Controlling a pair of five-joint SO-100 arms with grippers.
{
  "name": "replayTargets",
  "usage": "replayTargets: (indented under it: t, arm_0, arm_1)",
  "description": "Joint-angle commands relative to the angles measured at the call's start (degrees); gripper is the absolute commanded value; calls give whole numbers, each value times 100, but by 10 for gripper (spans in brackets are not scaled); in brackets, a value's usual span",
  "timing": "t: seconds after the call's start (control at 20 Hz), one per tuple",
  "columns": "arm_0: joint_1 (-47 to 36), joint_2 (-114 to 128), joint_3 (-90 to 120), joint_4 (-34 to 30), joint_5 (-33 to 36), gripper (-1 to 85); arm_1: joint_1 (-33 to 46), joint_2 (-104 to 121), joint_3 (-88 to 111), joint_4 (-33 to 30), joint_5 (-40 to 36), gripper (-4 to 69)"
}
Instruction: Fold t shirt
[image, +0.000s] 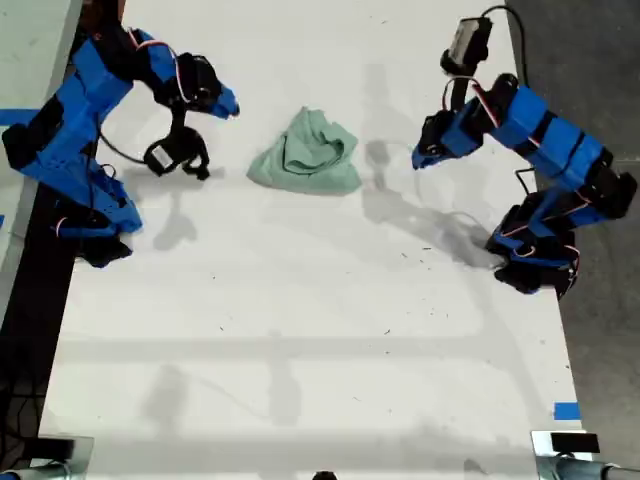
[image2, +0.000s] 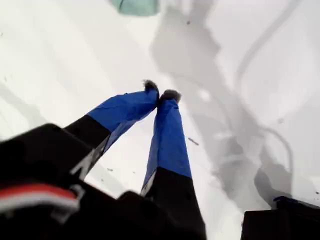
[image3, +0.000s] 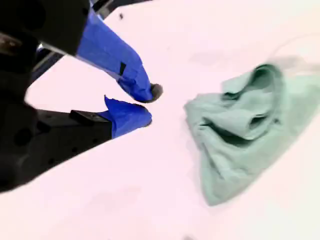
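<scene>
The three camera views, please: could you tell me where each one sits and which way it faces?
Exterior view: overhead, looking down on the white table; the t shirt lies between two blue arms.
First wrist view: rides my first tool, looking along its shut jaws over bare table, with the t shirt's edge far ahead.
Second wrist view: rides my second tool, jaws slightly apart, with the t shirt close ahead.
Shared: all three show the t shirt and the table.
</scene>
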Motion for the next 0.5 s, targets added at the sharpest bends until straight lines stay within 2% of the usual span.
replayTargets:
  t: [0.0, 0.1, 0.2, 0.25, 0.35, 0.4, 0.45]
  arm_0:
    - [1758, 1556, 1459, -193, -1222, -1]
    - [3129, 1925, 2663, -211, -2171, -2]
    - [4298, 1942, 3832, -264, -3384, -2]
    - [4614, 2004, 4359, -545, -3674, -2]
    - [4570, 2566, 5317, -1195, -3621, -2]
    - [4438, 3190, 5801, -1415, -3524, -2]
    - [4351, 4034, 6258, -1863, -3217, -2]
  arm_1:
    - [-1626, 2039, 1204, -167, 817, 17]
    - [-2777, 3190, 2663, -606, 1679, 17]
    - [-3287, 4184, 4034, -668, 2188, 17]
    - [-3410, 4808, 4641, -809, 2285, 18]
    - [-3463, 6891, 6082, -1336, 1881, 21]
    - [-3454, 7330, 6460, -1151, 1916, 22]
    - [-3533, 7242, 6565, -1248, 1687, 23]
